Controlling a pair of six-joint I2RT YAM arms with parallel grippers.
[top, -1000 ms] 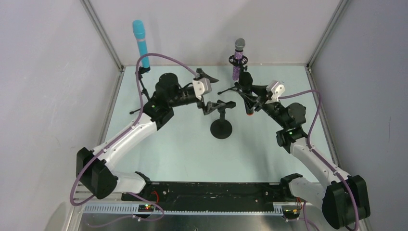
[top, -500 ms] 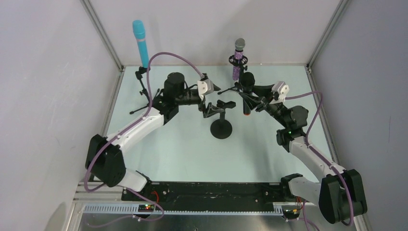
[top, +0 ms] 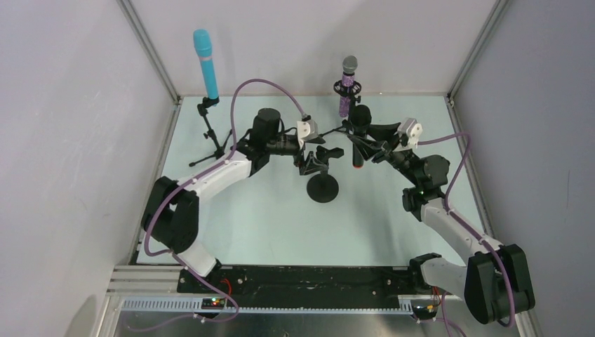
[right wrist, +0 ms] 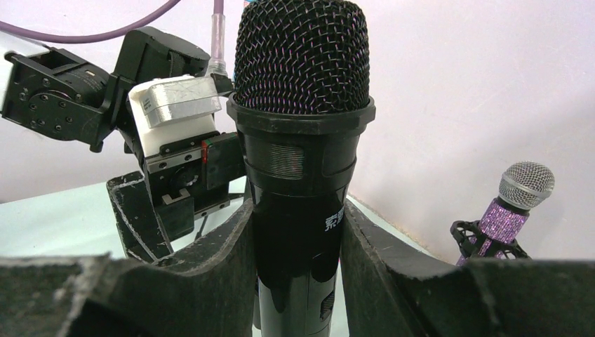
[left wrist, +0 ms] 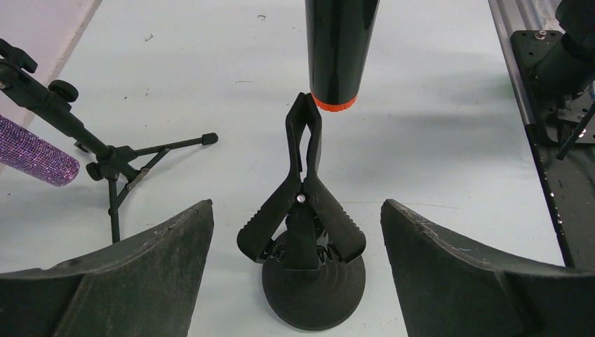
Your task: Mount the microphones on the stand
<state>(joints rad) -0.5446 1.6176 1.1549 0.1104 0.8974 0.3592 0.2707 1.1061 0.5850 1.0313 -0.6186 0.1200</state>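
Note:
My right gripper (top: pixel 368 146) (right wrist: pixel 298 210) is shut on the black microphone (top: pixel 359 133) (right wrist: pixel 302 140), which hangs with its orange end (left wrist: pixel 335 104) just above the closed tip of the clip (left wrist: pixel 303 203). That clip tops the round-base stand (top: pixel 323 188). My left gripper (top: pixel 311 156) (left wrist: pixel 296 208) is open, with one finger on each side of the clip's handles and not touching them. The light-blue microphone (top: pixel 203 62) stands in a tripod stand at the back left. The purple glittery microphone (top: pixel 346 90) (right wrist: pixel 516 203) sits in another stand at the back.
The legs of the purple microphone's tripod (left wrist: pixel 112 158) spread on the table behind the clip stand. The blue microphone's tripod (top: pixel 209 137) stands near the left wall. Grey walls close in the back and both sides.
My left arm has brought its open gripper down to the clip stand. My right gripper has stayed nearly in place with the black microphone.

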